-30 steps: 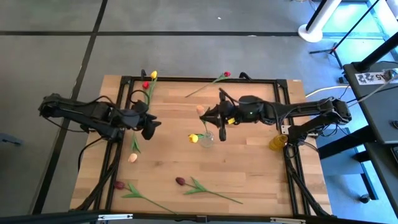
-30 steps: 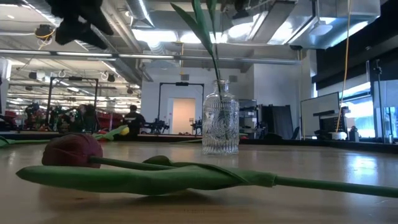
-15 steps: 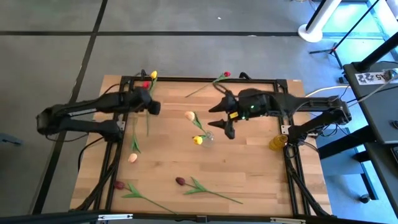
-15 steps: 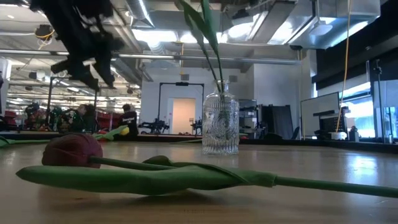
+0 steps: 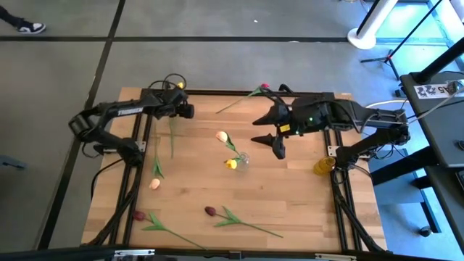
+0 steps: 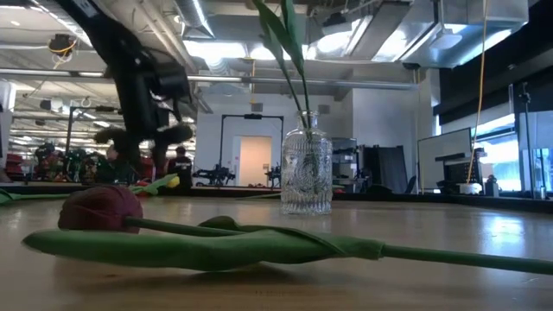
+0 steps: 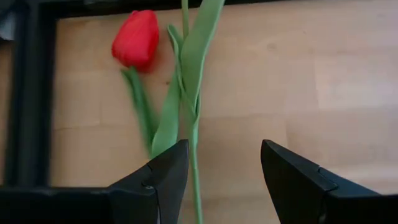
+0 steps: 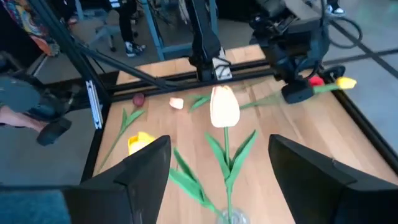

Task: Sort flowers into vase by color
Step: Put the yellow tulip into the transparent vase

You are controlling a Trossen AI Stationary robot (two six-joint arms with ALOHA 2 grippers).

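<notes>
A dark maroon tulip (image 6: 95, 210) lies on its side at the near edge of the wooden table (image 5: 290, 196), its green stem stretching across the low view; a second maroon tulip (image 5: 138, 216) lies near the table's front-left corner, and a peach tulip (image 5: 154, 183) rests farther in. At mid-table a clear glass vase (image 6: 306, 175) holds a yellow tulip (image 5: 230, 163) and a peach-headed tulip (image 5: 221, 135), their leaves rising above the neck. Just right of the vase, the right gripper (image 5: 273, 137) hangs above the table with its fingers spread wide and empty. At the far-left corner the left gripper (image 7: 221, 171) hovers, jaws parted and holding nothing, over a red tulip (image 7: 136, 38) lying flat beside a long green stem. Another red tulip (image 5: 264, 86) lies along the far edge.
</notes>
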